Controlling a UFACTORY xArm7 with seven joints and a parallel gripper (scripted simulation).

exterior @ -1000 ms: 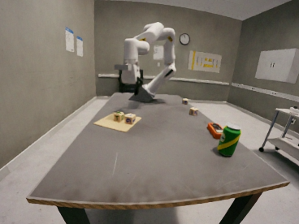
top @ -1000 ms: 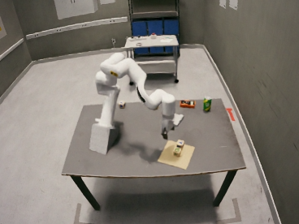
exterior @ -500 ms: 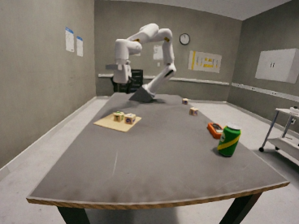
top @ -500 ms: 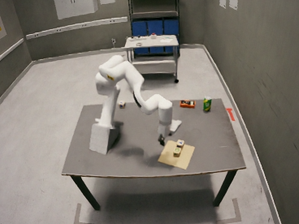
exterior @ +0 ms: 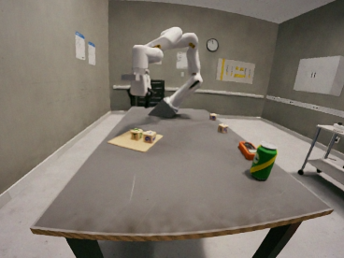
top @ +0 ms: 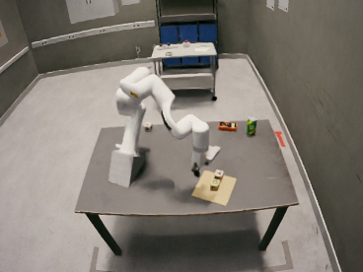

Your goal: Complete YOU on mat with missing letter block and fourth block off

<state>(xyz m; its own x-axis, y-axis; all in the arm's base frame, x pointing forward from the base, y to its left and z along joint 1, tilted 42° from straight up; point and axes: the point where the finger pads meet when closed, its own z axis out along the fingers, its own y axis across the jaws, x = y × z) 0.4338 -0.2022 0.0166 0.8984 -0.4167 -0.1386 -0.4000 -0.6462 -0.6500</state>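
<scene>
The gripper (top: 195,170) hangs above the table (top: 148,197) just beside the tan mat (top: 227,194), its fingers spread wide with nothing between them. Two blocks already sit on the mat, touching or nearly so: one (top: 218,173) farther from me in the top view and one (top: 215,184) nearer. The other two blocks (exterior: 222,128) (exterior: 213,116) lie well apart from the mat, along the table's back edge, one near the arm's base and one about midway along.

From where I stand, the risk looks like picking the wrong spare: the letters are too small to read in either view, so I cannot tell which one is needed. A careless swing near the mat could also nudge the seated pair out of line.

The top view shows only one spare block (top: 148,127), by the base; the side view shows both, along with the green can (exterior: 263,162) and the orange gadget (exterior: 247,150).
</scene>
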